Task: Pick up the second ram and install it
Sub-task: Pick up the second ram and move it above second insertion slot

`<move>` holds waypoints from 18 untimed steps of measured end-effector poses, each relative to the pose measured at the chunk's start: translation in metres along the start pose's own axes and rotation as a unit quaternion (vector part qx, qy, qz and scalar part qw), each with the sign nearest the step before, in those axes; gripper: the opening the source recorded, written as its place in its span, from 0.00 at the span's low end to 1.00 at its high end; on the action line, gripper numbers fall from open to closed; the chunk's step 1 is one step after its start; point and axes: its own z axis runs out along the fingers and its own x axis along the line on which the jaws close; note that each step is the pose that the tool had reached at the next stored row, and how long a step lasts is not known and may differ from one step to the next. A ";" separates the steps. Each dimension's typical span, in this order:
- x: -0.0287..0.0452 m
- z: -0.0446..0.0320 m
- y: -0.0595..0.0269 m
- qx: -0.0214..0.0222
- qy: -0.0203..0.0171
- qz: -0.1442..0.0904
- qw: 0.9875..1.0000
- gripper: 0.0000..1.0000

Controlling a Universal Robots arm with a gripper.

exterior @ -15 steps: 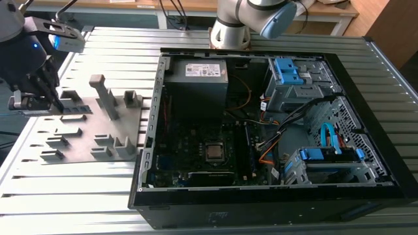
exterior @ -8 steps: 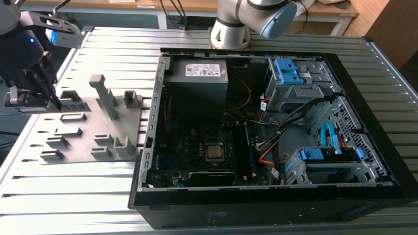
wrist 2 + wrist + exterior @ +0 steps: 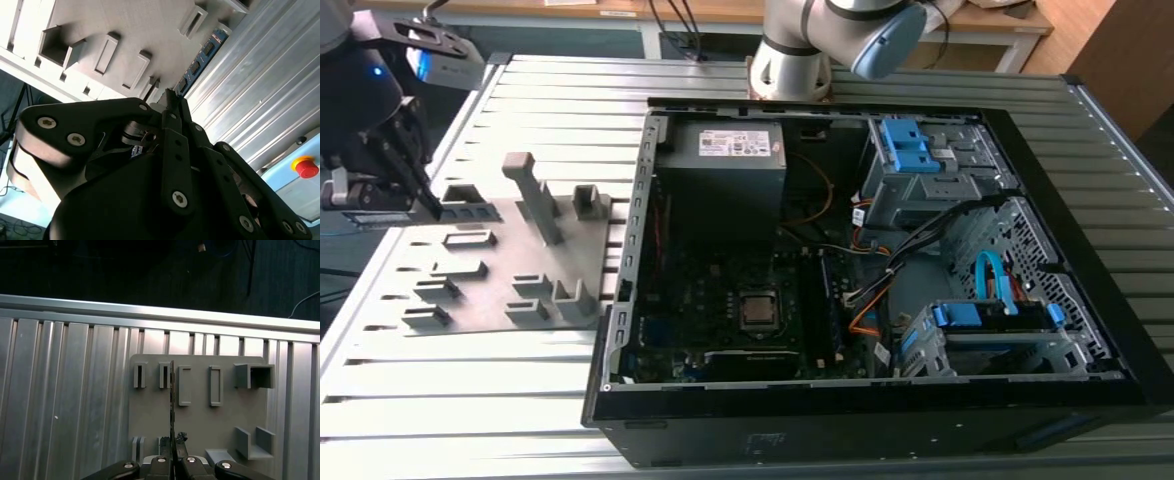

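pinches the middle of the second ram (image 3: 172, 400) with the gripper (image 3: 173, 454), fingers pressed together on its thin board. holds it upright on edge over the grey holder tray (image 3: 200, 430), in line with the slot blocks (image 3: 164, 375); cannot tell whether seated or lifted. rests the tray on the ribbed metal worktop (image 3: 75, 390). leaves the open computer case (image 3: 854, 420) well apart, toward the exterior view's right.

Tray (image 3: 494, 265) on table (image 3: 480, 400), exterior view's left of computer case (image 3: 854, 420) — second ram (image 3: 172, 400) over tray.
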 end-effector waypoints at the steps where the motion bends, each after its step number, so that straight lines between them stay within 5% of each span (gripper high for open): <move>1: 0.0000 -0.0012 0.0001 0.000 0.000 0.000 1.000 0.14; 18: -0.0005 -0.0191 0.0010 0.000 0.000 0.000 1.000 0.14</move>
